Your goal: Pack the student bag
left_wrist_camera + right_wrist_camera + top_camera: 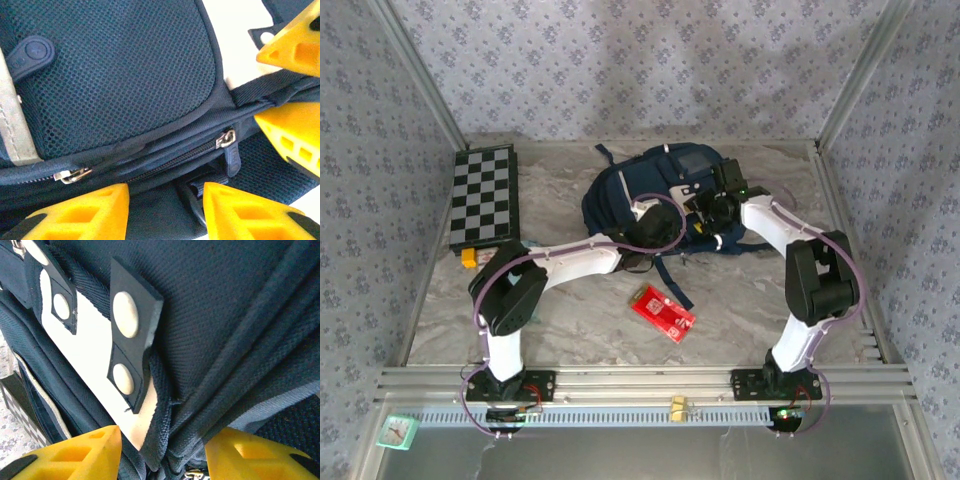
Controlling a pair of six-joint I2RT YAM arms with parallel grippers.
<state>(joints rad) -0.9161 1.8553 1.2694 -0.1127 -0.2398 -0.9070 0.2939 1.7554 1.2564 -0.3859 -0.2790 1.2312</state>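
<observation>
The student bag (pixel 630 190), navy with white trim, lies at the back middle of the table. My left gripper (pixel 648 255) is at its near edge. In the left wrist view its yellow fingers (pixel 85 212) stand partly apart, and bag (pixel 125 65) fabric and a strap below the zipper (pixel 227 139) fill the gap. My right gripper (pixel 708 215) is at the bag's right side. Its fingers (pixel 75 455) straddle a fold of fabric beside the white patch (pixel 95 355), jaws apart. The left wrist view also catches the right fingers (pixel 295 45), spread around the bag's edge seam.
A red packet (pixel 662 310) lies on the marble tabletop in front of the bag. A folded chessboard (pixel 483 195) sits at the back left, with a small yellow item (pixel 468 258) by its near corner. Metal frame posts and patterned walls bound the table.
</observation>
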